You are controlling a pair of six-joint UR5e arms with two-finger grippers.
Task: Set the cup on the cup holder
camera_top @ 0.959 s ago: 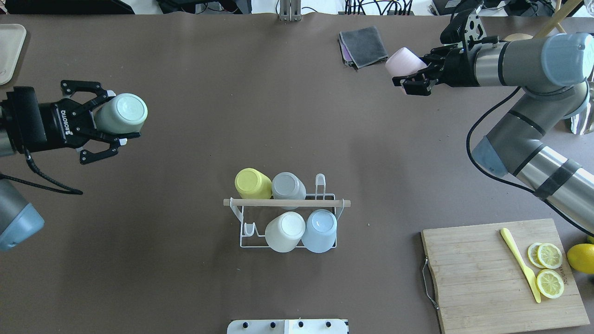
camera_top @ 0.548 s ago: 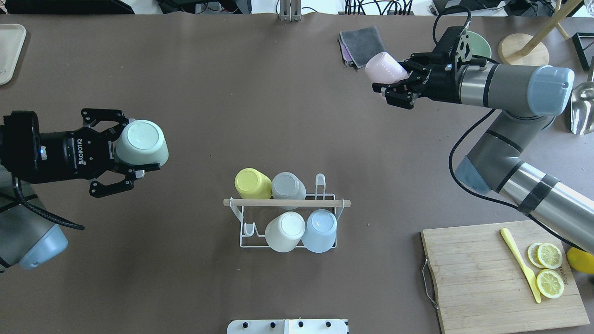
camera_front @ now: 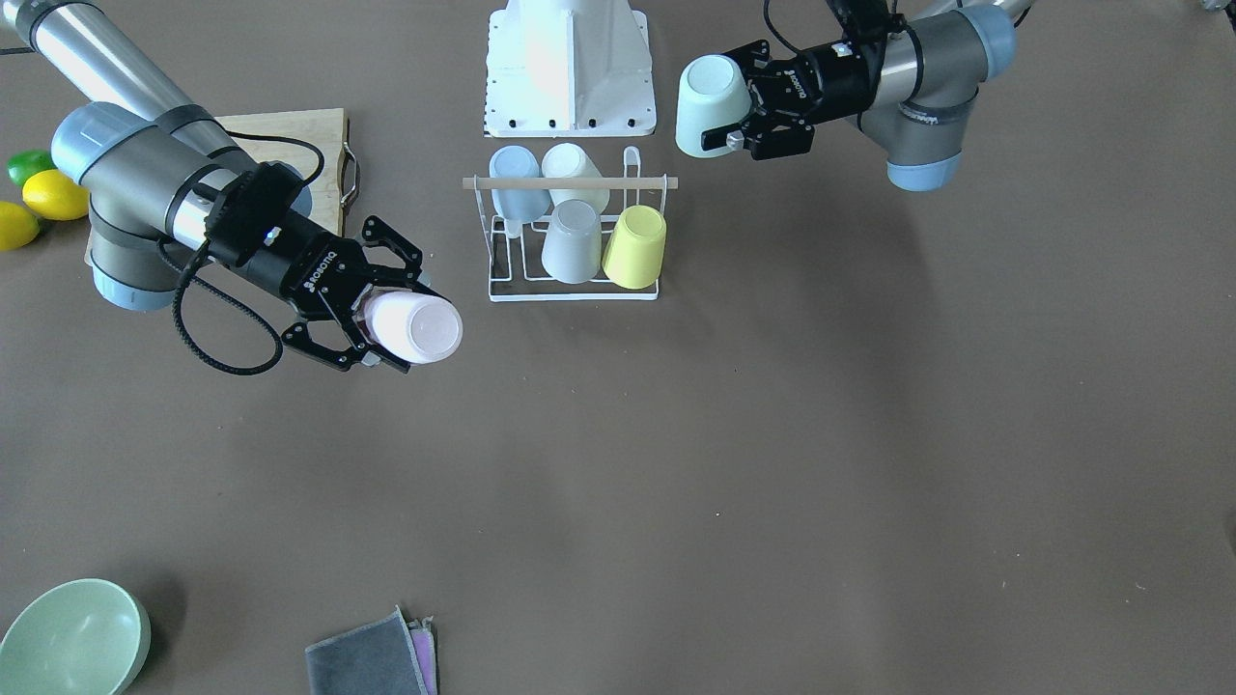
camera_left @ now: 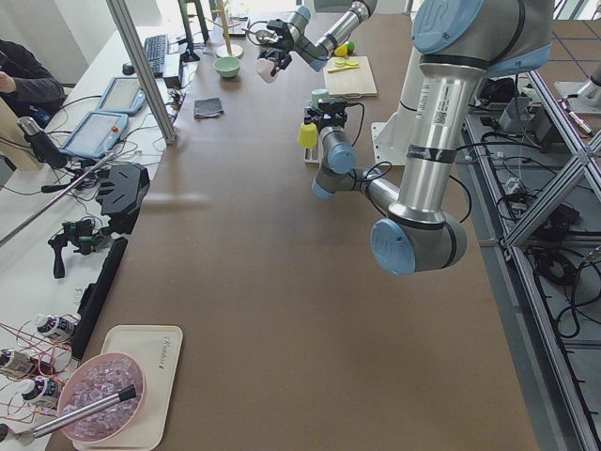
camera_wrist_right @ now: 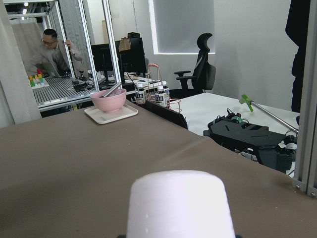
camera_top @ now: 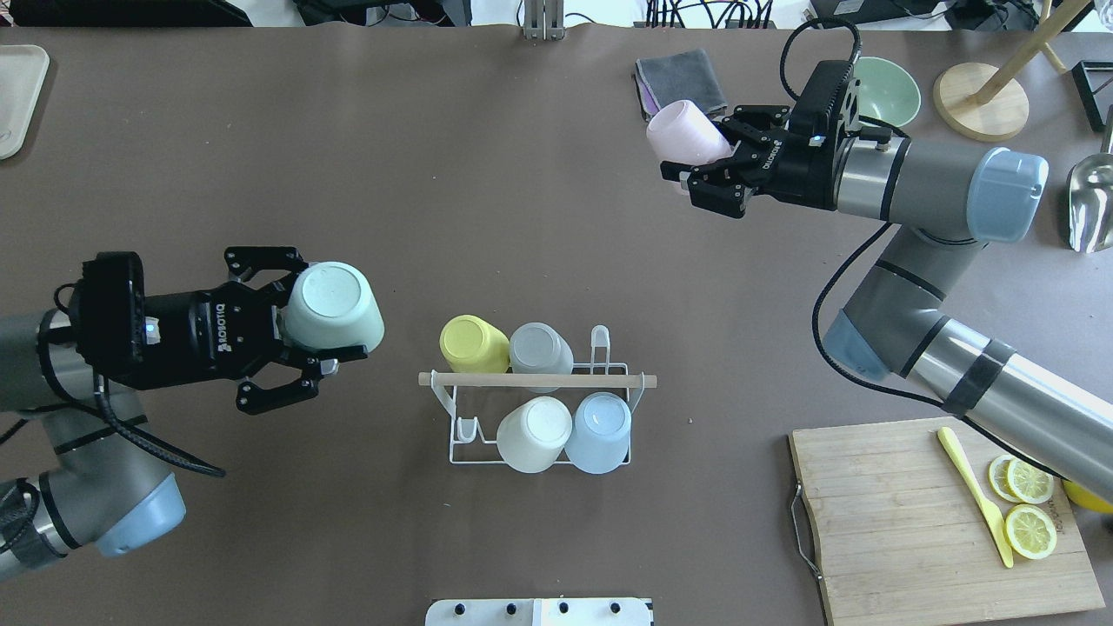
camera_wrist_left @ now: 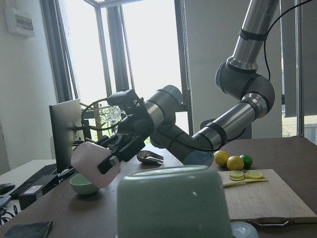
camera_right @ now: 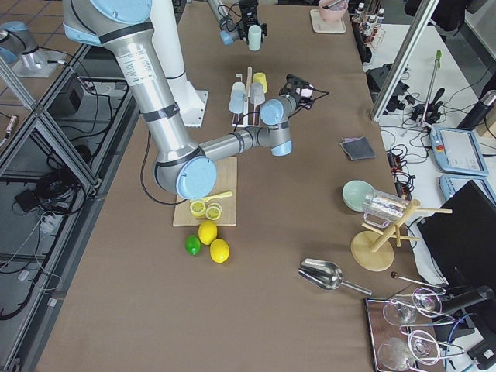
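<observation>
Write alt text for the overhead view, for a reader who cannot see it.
Two robot arms each hold a cup over a brown table: the left claw grips a green cup near a white rack, the right claw a pink cup farther off. The rack carries four upturned cups, with two prongs free.

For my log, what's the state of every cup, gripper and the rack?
green cup: held
pink cup: held
left gripper: shut on green cup
right gripper: shut on pink cup
yellow cup: racked
grey cup: racked
white cup: racked
blue cup: racked
cup holder: two prongs free
</observation>
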